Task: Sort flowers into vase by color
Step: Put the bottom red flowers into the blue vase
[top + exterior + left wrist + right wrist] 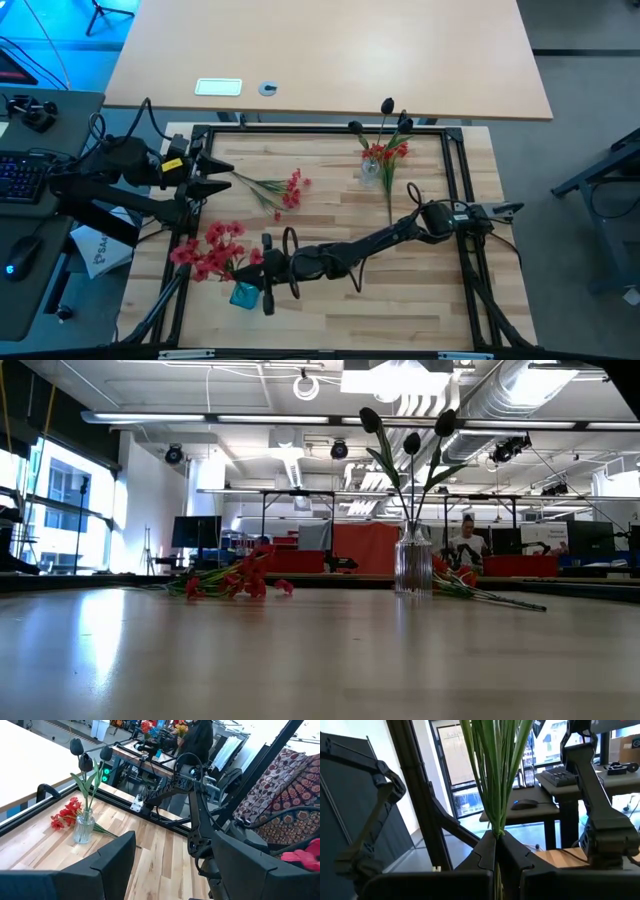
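Two glass vases stand on the wooden worktable: a clear ribbed vase [371, 170] at the far side and a blue-tinted vase [244, 294] at the near left corner. The clear vase holds three dark-budded stems [405, 445], the only near-black flowers in sight. One red sprig [282, 190] lies loose on the boards at left centre, and a second red sprig [392, 152] lies beside the clear vase. A single bunch of red blossoms [212, 250] fills the blue-tinted vase; its individual stems cannot be counted. Two robot arms work the table, one per side. One person [466, 542] is visible in the room beyond.
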